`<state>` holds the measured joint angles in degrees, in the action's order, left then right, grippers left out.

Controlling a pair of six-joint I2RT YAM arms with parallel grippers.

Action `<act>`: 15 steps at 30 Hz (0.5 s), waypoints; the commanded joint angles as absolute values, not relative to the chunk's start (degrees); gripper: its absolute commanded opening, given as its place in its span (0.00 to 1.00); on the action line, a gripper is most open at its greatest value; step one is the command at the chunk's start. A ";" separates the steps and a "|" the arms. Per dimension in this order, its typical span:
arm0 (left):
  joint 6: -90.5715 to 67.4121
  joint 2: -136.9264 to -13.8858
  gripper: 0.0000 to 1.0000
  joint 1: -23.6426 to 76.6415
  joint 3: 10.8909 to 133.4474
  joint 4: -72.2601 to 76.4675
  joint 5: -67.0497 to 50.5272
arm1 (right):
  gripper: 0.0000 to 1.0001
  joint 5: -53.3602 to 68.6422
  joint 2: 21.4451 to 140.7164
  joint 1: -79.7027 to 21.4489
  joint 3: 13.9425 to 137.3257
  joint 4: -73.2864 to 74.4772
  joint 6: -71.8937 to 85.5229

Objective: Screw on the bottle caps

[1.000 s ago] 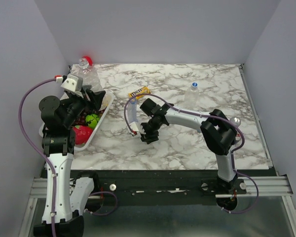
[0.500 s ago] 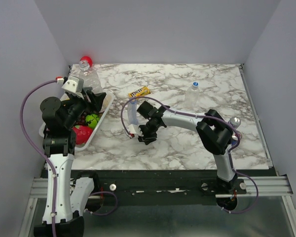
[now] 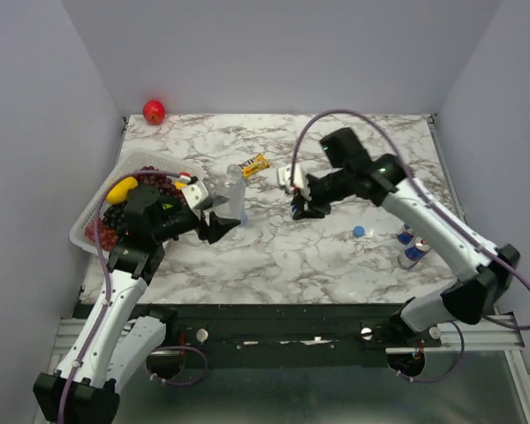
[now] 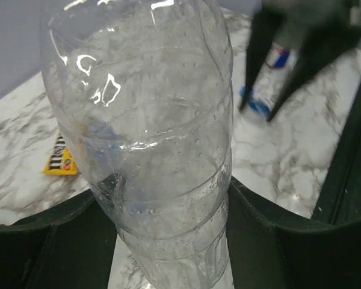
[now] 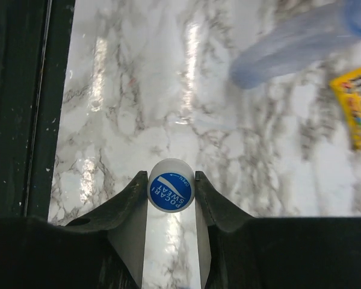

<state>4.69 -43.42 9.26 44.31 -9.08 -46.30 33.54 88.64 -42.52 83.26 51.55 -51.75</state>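
Right jaws: narrow, pinching blue cap [image 5: 171, 189] by its sides, printed top facing wrist camera, marble bench [image 3: 331, 124] below. Left jaws: clamped on lower body of clear bottle [image 4: 150, 120], apart from held cap, to its left. Second blue cap [image 3: 359, 232] on bench near cans [image 3: 412, 247].

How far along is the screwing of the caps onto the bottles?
Done: a slim capped bottle stands on the table. In hand: the left gripper holds a clear bottle, and the right gripper pinches a blue cap, apart from it. Left: screwing that cap on; a second blue cap lies loose on the table.
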 commanded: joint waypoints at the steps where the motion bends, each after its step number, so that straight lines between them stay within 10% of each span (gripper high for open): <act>1: 16.78 -44.38 0.00 20.55 38.33 -9.76 -51.86 | 0.26 43.32 78.95 -39.20 93.32 66.77 -48.95; 15: 22.14 -49.92 0.00 41.39 25.23 5.54 -44.39 | 0.29 39.55 78.48 -50.26 98.62 73.65 -54.76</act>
<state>19.16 -50.33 39.00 25.98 -1.23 -46.96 41.28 78.37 -47.46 100.12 70.63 -53.60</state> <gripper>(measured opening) 0.697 0.393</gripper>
